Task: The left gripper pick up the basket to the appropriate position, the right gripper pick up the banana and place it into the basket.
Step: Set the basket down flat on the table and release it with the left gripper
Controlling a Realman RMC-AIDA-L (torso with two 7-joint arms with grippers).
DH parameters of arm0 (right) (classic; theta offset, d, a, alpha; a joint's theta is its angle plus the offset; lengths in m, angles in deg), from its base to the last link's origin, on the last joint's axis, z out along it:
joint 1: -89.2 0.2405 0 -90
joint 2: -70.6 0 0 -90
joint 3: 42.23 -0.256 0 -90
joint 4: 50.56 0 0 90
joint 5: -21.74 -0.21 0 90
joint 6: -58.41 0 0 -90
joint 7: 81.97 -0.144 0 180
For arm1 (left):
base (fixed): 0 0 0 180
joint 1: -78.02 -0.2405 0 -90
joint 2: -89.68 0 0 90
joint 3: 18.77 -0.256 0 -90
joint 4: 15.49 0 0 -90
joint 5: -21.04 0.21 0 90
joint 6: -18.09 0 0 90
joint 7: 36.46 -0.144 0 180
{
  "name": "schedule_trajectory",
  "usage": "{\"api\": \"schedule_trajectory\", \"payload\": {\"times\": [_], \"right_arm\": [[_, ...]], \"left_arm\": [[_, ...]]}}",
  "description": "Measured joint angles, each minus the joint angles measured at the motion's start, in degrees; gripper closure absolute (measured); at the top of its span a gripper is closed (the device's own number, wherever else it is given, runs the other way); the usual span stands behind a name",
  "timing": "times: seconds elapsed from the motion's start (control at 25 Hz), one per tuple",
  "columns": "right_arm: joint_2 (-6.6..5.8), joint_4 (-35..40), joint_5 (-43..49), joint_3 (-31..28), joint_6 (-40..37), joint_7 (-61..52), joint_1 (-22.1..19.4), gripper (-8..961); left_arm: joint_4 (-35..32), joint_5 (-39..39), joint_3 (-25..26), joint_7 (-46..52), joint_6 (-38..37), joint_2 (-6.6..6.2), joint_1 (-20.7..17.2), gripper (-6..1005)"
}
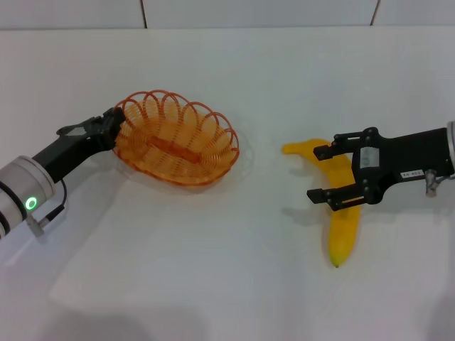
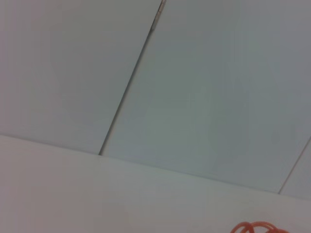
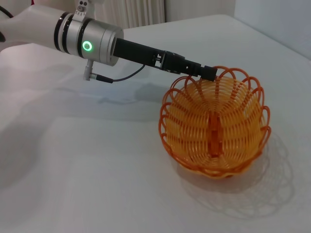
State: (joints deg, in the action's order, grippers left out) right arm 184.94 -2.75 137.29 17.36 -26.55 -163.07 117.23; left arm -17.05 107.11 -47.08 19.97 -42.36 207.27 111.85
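The orange wire basket (image 1: 213, 168) sits left of centre on the white table and looks slightly tilted. My left gripper (image 1: 114, 128) is shut on its left rim. The right wrist view shows the same grip, with the left gripper (image 3: 206, 73) at the rim of the basket (image 3: 194, 160). A bit of the basket's rim (image 2: 257, 228) shows in the left wrist view. The yellow banana (image 1: 343, 231) lies on the table at the right. My right gripper (image 1: 320, 173) is open, with both fingers above the banana, reaching across it.
The white table (image 1: 213, 284) stretches around both objects, with a tiled wall behind its far edge (image 1: 256, 14). The left arm's white cuff with a green light (image 1: 28, 202) lies low at the left edge.
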Motion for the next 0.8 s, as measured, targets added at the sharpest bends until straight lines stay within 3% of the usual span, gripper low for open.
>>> {"api": "schedule_trajectory", "payload": {"times": [0.68,0.8], "right_arm": [[0.00,0.0,0.0,-0.4,-0.1,0.0,0.0,136],[0.00,0.0,0.0,-0.4,-0.1,0.0,0.0,136]], "left_arm": [[0.1,0.2,-0.5,0.3,-0.2,-0.16,0.2,916],[0.1,0.3,-0.5,0.4,-0.1,-0.17,0.3,867]]}}
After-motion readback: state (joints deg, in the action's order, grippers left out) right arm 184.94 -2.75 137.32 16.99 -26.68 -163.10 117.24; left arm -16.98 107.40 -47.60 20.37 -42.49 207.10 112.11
